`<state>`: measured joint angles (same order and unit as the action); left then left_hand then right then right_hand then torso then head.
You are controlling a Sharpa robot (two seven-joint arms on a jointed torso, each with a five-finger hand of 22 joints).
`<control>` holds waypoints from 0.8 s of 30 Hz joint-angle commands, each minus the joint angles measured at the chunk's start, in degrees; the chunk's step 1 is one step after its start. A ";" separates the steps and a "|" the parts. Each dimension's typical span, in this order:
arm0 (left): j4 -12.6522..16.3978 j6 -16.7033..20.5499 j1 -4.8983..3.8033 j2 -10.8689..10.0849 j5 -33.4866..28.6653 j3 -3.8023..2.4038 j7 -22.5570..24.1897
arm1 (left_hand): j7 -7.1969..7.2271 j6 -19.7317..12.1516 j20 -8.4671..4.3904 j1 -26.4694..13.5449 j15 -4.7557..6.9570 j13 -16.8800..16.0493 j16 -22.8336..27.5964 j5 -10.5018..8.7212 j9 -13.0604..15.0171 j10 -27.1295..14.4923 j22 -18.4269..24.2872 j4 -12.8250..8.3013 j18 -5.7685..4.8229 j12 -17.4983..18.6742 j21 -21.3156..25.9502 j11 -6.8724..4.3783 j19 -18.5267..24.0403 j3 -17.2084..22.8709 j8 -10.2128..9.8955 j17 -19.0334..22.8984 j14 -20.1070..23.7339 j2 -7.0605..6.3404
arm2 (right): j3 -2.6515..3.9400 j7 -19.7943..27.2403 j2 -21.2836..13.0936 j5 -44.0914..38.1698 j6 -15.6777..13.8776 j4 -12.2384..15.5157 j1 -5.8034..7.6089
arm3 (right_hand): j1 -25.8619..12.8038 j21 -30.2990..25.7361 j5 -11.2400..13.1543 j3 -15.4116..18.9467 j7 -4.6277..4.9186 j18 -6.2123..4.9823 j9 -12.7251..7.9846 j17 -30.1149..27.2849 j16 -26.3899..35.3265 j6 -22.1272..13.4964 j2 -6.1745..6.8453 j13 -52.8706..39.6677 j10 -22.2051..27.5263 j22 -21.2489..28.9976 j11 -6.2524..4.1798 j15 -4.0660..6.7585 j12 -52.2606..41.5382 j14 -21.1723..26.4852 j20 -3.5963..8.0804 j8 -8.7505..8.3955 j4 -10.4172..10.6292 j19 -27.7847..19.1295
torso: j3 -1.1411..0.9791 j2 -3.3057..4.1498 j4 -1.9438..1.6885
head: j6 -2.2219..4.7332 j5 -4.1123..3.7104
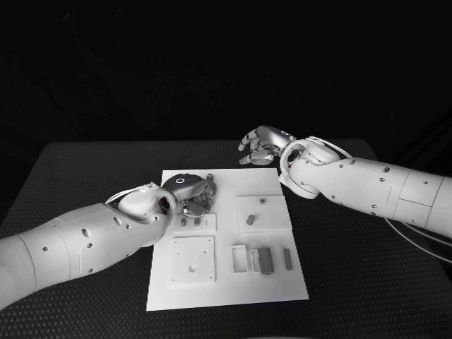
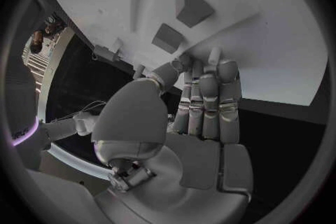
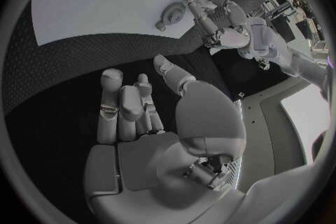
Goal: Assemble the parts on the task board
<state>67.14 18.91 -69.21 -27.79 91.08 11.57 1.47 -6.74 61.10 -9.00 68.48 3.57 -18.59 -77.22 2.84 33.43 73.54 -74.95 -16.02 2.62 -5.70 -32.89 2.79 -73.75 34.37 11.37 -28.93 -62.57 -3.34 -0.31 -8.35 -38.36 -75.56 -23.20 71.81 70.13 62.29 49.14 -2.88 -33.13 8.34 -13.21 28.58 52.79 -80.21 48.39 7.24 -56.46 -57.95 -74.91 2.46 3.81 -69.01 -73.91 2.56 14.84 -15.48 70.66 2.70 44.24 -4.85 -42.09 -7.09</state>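
Observation:
The white task board (image 1: 226,282) lies in the middle of the black table. My left hand (image 1: 191,194) hovers over its far left part, fingers pointing down at the board with most likely a part between them. In the left wrist view the left hand's fingers (image 2: 206,101) curl in toward the thumb near two grey blocks (image 2: 192,7) standing on the board. The right wrist view shows the left hand (image 3: 224,19) beside a round grey part (image 3: 171,11) on the board. My right hand (image 1: 262,145) hangs beyond the board's far edge over bare table, its fingers (image 3: 122,106) loosely stretched and holding nothing.
Two square raised plates (image 1: 262,212) (image 1: 193,259) sit on the board. Several small grey parts (image 1: 267,260) lie near its front right, and a short peg (image 1: 248,219) stands mid-board. Black table (image 1: 369,282) surrounds the board.

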 commanded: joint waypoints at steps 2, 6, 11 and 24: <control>0.85 0.33 0.28 -0.71 -1.81 -1.17 0.21 | 0.07 0.56 -0.01 -0.03 -0.01 -0.17 -0.17 0.22 0.04 0.58 -1.13 -0.04 5.17 0.20 -0.32 0.02 -0.58 0.40 0.40 -0.04 -0.66 0.48 | 0.01 0.49 -0.07 -0.11 0.23 0.04 -0.02 | -0.43 -0.36 -0.18 -0.10 0.74 -1.79 -0.06 0.07 0.19 -0.32 0.07 0.06 0.25 -1.04 0.10 -0.08 -0.29 0.22 0.26 -0.36 0.29 0.05 | 0.03 -0.03 -0.05 | 0.10 0.06; 1.84 0.27 0.26 -1.43 -1.84 -2.64 0.11 | 0.11 0.63 -0.06 -0.04 0.04 -0.22 -0.17 0.23 0.04 0.70 -1.14 -0.05 5.17 0.24 -0.38 -0.03 -0.71 0.49 0.48 -0.05 -0.80 0.49 | 0.01 0.49 -0.09 -0.11 0.25 0.06 -0.02 | -0.43 -0.36 -0.18 -0.10 0.74 -1.79 -0.06 0.07 0.19 -0.32 0.07 0.07 0.25 -1.04 0.10 -0.08 -0.29 0.22 0.26 -0.36 0.29 0.05 | 0.02 -0.05 -0.09 | 0.20 0.11; 3.01 0.02 0.13 -2.69 -1.96 -3.95 -0.23 | 0.12 0.67 -0.09 -0.08 0.06 -0.25 -0.16 0.23 0.03 0.78 -1.14 -0.04 5.16 0.27 -0.42 -0.05 -0.79 0.54 0.53 -0.05 -0.88 0.48 | 0.01 0.48 -0.20 -0.10 0.25 0.04 -0.02 | -0.43 -0.37 -0.18 -0.11 0.74 -1.79 -0.07 0.07 0.19 -0.32 0.08 0.07 0.25 -1.04 0.10 -0.08 -0.29 0.22 0.26 -0.36 0.30 0.05 | 0.02 -0.05 -0.01 | 0.29 0.21; 5.92 -3.90 -1.12 -6.80 -2.32 -4.60 -1.21 | 0.16 0.74 -0.13 -0.14 0.09 -0.31 -0.12 0.23 0.02 0.90 -1.16 -0.04 5.15 0.33 -0.46 -0.09 -0.85 0.62 0.61 -0.06 -0.95 0.47 | 0.01 0.44 -0.49 -0.09 0.31 0.11 -0.02 | -0.43 -0.37 -0.18 -0.12 0.74 -1.79 -0.07 0.08 0.19 -0.32 0.09 0.08 0.24 -1.05 0.10 -0.08 -0.30 0.21 0.27 -0.36 0.31 0.06 | 0.08 -0.03 -0.09 | 0.32 0.31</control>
<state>72.89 17.40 -70.25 -34.51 89.11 6.97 0.71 -6.57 61.33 -9.10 68.60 3.67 -18.86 -77.20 2.82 33.40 73.98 -74.93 -16.01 2.07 -5.70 -33.11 2.81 -74.04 34.68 11.63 -28.92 -63.07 -3.32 -0.31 -8.32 -38.80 -75.51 -23.20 71.85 70.13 62.30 49.14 -2.87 -33.13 8.41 -13.21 28.58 52.79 -80.21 48.45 7.24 -56.47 -57.95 -74.91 2.46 3.81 -68.94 -73.91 2.53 14.84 -15.49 70.63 2.75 44.19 -4.91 -41.74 -6.81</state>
